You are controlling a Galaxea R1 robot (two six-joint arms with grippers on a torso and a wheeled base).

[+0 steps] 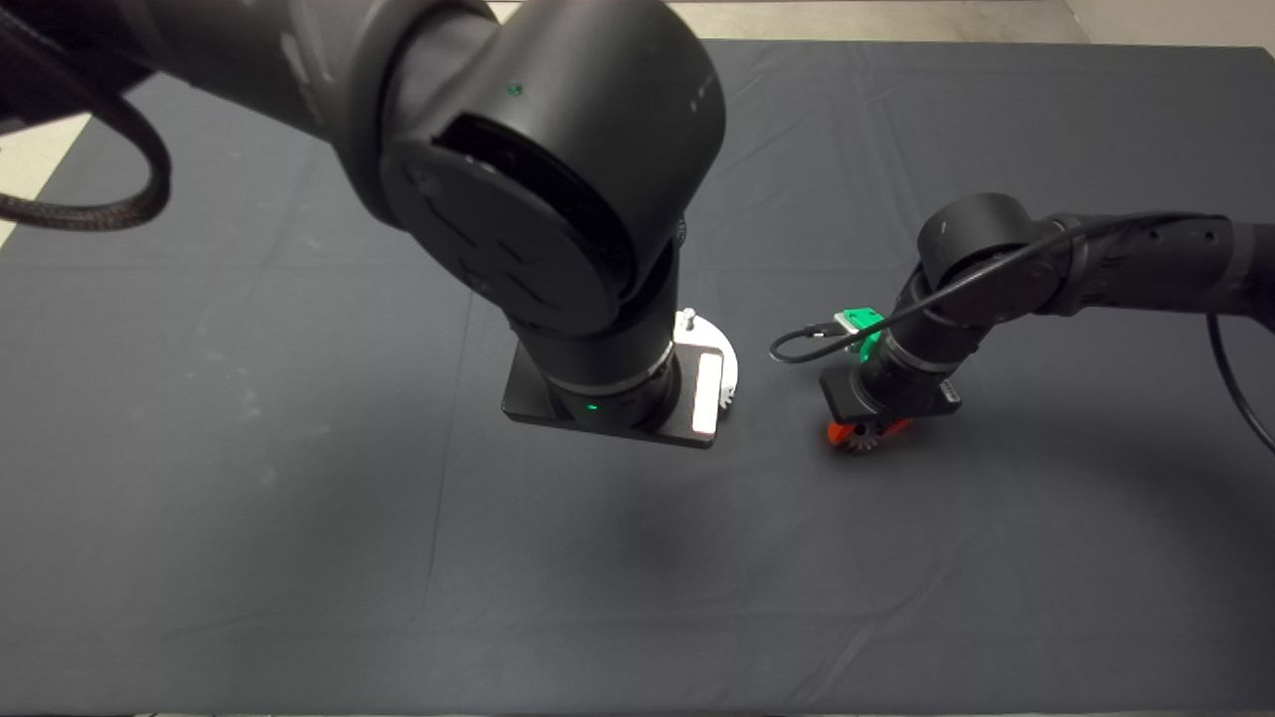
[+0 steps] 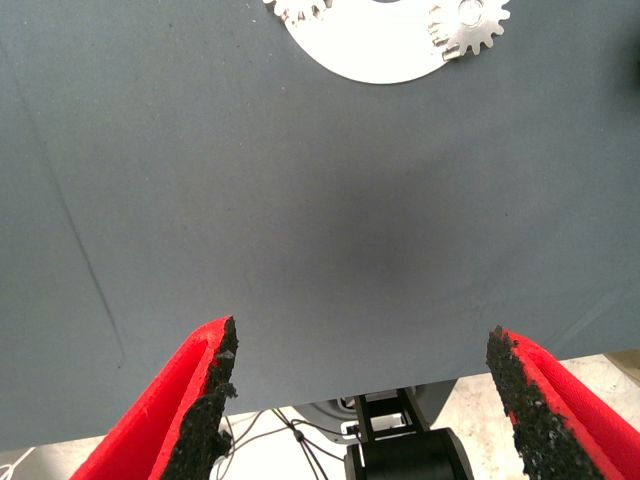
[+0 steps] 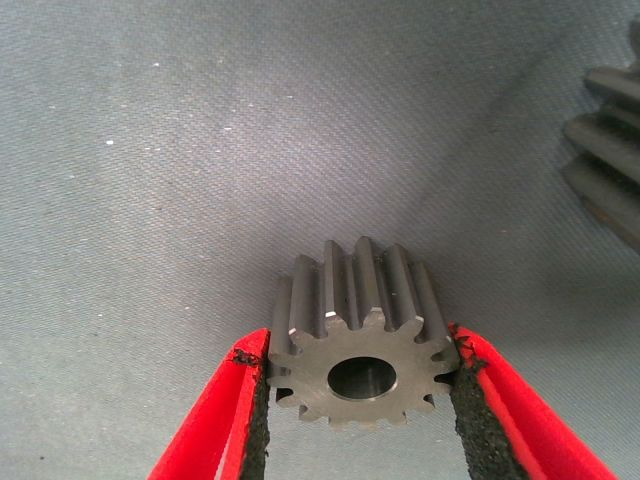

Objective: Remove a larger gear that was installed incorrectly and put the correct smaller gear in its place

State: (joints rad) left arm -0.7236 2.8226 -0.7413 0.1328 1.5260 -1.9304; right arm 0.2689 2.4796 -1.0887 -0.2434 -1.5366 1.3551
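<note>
My right gripper [image 3: 357,345] is shut on the smaller gear [image 3: 360,375], a dark-grey spur gear with short teeth and a round bore, held by its toothed rim. The head view shows that gripper [image 1: 863,434] low over the mat, right of the white plate [image 1: 725,360]. I cannot tell whether the gear touches the mat. Beside it, the long teeth of the larger gear [image 3: 612,150] show at the edge of the right wrist view. My left gripper [image 2: 360,345] hangs open over bare mat near the plate [image 2: 385,50], with nothing between its fingers.
The white round plate carries two small silvery gears [image 2: 470,25] and an upright peg [image 1: 687,317]. My left arm's wrist [image 1: 608,398] covers most of the plate from above. Dark mat [image 1: 299,498] spreads all around, and its edge and the floor show beyond the left fingers.
</note>
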